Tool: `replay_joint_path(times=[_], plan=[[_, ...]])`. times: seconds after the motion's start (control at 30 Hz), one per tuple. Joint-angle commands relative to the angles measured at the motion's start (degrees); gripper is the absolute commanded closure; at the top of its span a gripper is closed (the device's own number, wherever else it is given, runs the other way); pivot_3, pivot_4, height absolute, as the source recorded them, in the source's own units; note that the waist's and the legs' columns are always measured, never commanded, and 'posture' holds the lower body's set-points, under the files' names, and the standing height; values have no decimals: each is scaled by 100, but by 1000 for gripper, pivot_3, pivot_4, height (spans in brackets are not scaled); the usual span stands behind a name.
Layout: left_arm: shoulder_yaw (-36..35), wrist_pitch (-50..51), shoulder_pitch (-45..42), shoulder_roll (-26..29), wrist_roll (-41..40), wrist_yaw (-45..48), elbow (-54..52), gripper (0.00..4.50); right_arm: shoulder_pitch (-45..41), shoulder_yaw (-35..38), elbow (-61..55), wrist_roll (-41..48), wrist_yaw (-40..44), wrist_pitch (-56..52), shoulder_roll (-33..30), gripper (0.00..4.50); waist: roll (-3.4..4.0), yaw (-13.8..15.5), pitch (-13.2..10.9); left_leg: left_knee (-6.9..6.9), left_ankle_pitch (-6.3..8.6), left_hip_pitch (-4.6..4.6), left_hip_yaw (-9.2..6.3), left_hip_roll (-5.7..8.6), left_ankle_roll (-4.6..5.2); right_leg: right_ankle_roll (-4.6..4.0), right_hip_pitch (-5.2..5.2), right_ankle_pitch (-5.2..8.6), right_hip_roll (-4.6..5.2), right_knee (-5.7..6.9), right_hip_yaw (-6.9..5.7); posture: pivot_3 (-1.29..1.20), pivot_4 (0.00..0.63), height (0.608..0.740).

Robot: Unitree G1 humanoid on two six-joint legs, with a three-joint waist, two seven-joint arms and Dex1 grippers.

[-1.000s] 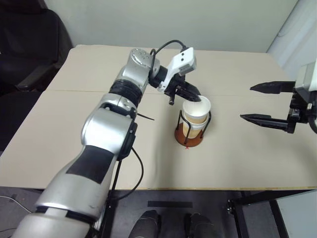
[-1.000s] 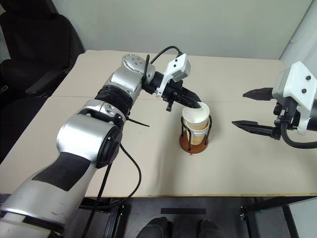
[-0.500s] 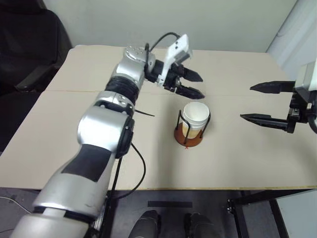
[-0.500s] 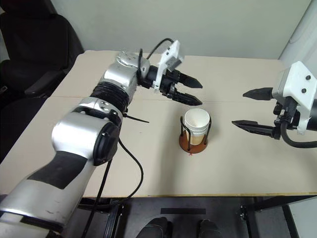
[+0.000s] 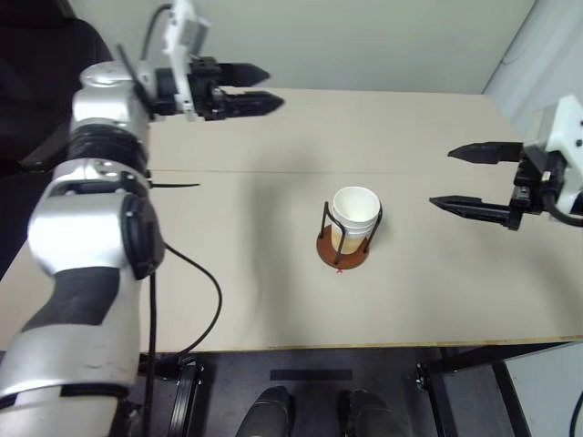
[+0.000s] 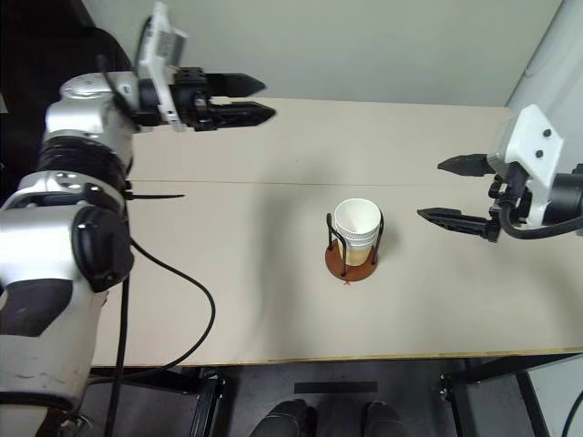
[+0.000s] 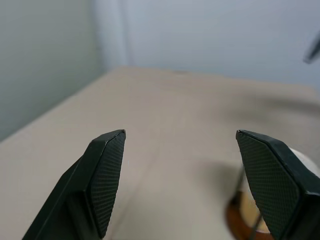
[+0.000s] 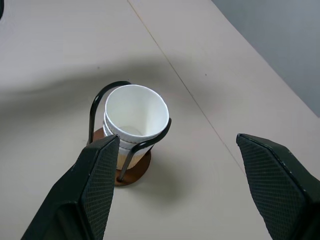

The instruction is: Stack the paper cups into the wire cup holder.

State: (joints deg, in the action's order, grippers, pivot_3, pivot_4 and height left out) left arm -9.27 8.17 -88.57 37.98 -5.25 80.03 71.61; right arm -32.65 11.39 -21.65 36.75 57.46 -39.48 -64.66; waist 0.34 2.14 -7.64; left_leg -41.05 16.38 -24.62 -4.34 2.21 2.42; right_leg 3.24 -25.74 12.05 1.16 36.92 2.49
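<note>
My left pincer [image 5: 270, 88] stands wide open and empty, level over the far left of the table [image 5: 228, 264]. My right pincer [image 5: 442, 178] is fully open, holding nothing, at the table's right. The table is beige, plain wall behind. The cups [image 5: 354, 215] sit nested in the holder [image 5: 342, 250] mid-table, nearer the right pincer, apart from both.

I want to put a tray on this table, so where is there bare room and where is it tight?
The table is bare on the robot's left of the cup holder, up to the left gripper. The near edge in front of the holder is bare too. It is tighter between the stacked cups and the right gripper, which hangs open beside them.
</note>
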Motion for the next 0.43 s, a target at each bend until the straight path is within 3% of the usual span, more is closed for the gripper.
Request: replay_joint_path(times=[0.03,0.23,0.43], plan=[[-243,128,189,381,-228,-285,-437,719,-175,-108,67,-123,46,214,98,719,-3,-31,2,4,0,0,9,4,0,0,-3,0,-11,0,-6,0,150,740],[-355,542,816,844,-458,-556,-1129,719,-486,-466,336,-246,300,407,322,719,-3,-28,3,-4,-1,-5,-2,14,1,-3,4,-1,-9,-10,-24,0,150,740],[-404,1080,1592,966,-763,-740,-2084,719,-719,-665,523,-367,458,490,479,719,-4,-29,4,-8,-2,-1,-14,9,-1,-8,10,-3,-8,-6,-41,0,150,740]])
